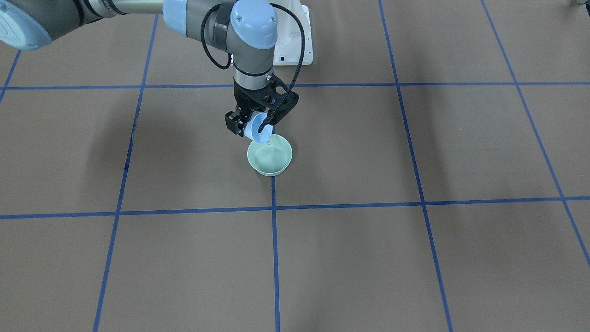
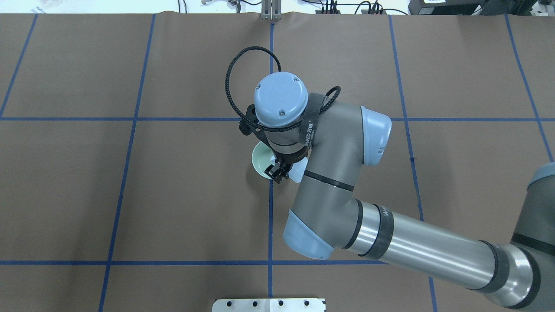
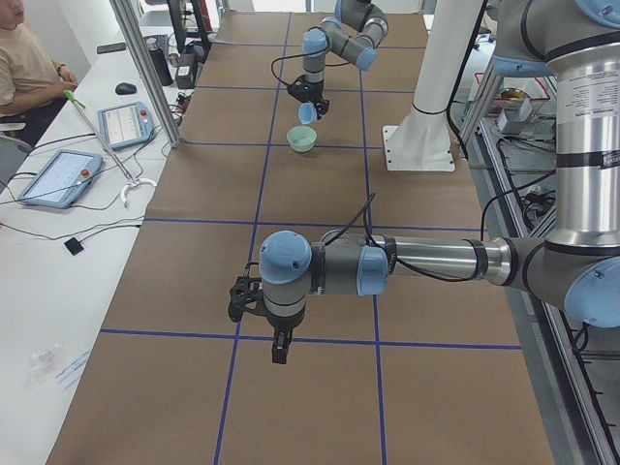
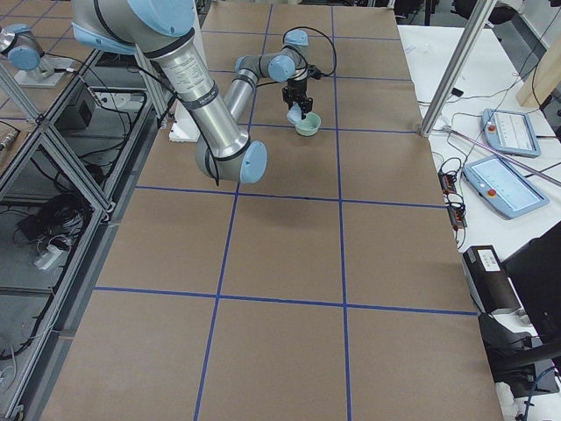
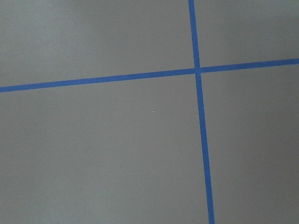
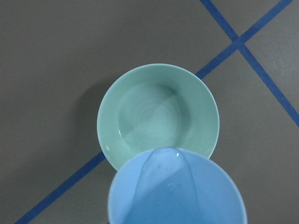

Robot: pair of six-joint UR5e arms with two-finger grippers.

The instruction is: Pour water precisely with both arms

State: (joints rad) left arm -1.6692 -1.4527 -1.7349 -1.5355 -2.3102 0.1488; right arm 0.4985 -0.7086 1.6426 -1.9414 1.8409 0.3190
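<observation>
My right arm (image 2: 329,173) reaches to the table's middle. Its gripper (image 1: 256,123) is shut on a pale blue cup (image 1: 258,130), tilted mouth-down over a mint green bowl (image 1: 270,157). A thin stream of water runs from the cup's lip into the bowl. In the right wrist view the cup (image 6: 177,191) fills the bottom and the bowl (image 6: 154,112) holds rippling water. My left arm (image 3: 407,263) shows only in the exterior left view, its gripper (image 3: 279,347) pointing down over bare table far from the bowl; I cannot tell whether it is open or shut.
The table is brown paper with a blue tape grid (image 5: 196,71). A white pedestal (image 1: 295,46) stands behind the bowl. An operator (image 3: 24,68) sits at a side bench with tablets (image 3: 58,176). More tablets lie on the other side (image 4: 508,186).
</observation>
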